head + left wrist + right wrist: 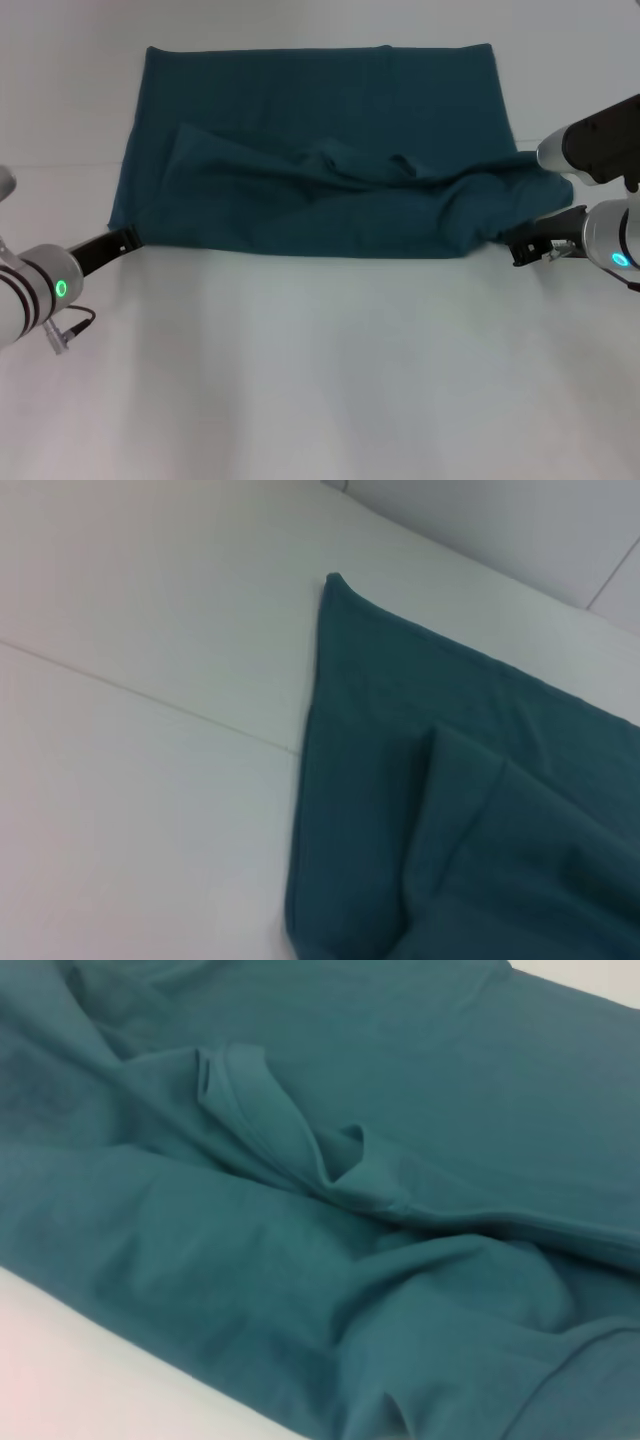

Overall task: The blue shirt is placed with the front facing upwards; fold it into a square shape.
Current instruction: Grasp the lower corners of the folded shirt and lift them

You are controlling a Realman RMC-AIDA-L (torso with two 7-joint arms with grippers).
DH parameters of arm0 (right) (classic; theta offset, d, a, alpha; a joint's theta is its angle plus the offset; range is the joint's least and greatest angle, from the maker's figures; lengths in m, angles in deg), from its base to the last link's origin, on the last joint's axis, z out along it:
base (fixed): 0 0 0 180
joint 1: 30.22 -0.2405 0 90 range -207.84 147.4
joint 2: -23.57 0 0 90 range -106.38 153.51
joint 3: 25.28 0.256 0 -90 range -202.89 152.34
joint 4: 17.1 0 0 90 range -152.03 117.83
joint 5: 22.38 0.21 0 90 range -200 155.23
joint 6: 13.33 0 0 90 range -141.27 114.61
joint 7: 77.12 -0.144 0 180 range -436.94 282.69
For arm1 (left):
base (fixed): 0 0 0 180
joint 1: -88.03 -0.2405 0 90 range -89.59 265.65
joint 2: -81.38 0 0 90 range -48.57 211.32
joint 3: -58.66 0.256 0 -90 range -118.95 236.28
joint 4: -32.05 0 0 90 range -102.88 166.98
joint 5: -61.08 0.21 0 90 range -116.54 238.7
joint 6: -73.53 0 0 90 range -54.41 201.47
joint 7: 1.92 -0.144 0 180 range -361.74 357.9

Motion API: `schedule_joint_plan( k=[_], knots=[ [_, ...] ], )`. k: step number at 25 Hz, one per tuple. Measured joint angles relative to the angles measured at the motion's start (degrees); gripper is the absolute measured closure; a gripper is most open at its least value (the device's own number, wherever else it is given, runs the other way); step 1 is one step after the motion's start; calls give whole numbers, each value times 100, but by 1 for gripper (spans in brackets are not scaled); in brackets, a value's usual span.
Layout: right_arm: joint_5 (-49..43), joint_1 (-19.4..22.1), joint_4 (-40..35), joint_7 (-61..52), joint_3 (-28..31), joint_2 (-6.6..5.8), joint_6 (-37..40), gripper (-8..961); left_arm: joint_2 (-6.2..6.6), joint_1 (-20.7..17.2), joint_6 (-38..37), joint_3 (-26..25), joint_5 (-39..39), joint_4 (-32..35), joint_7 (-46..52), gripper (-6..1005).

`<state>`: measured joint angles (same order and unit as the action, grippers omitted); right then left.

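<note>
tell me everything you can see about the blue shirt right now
The blue shirt is dark teal, soft-looking knit cloth, lying on the white table already folded into a wide rectangle. Its near half is rumpled, with loose folds and a hemmed edge bunched on top. No lettering shows. The left gripper and right gripper sit at its near corners.

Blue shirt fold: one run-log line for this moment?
blue shirt: partly folded, rumpled | left gripper: at near-left corner | right gripper: at near-right edge | table: white

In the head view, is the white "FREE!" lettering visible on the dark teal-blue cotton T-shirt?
No: the dark teal-blue cotton T-shirt shows only plain folded, wrinkled fabric, with no white print anywhere.
</note>
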<state>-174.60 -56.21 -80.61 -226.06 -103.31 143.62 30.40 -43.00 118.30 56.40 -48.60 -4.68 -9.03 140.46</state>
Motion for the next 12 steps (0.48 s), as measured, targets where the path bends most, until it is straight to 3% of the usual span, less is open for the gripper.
schedule_joint_plan(
  k=[8, 12],
  knots=[
    [-2, -81, 7, 16, -2, -9, -58, 929, 29, 103, -11, -372, -457, -7, 6, 925],
    [-23, -107, 17, 18, -2, -16, -71, 929, 38, 240, -57, -560, -460, 141, 9, 810]
  ],
)
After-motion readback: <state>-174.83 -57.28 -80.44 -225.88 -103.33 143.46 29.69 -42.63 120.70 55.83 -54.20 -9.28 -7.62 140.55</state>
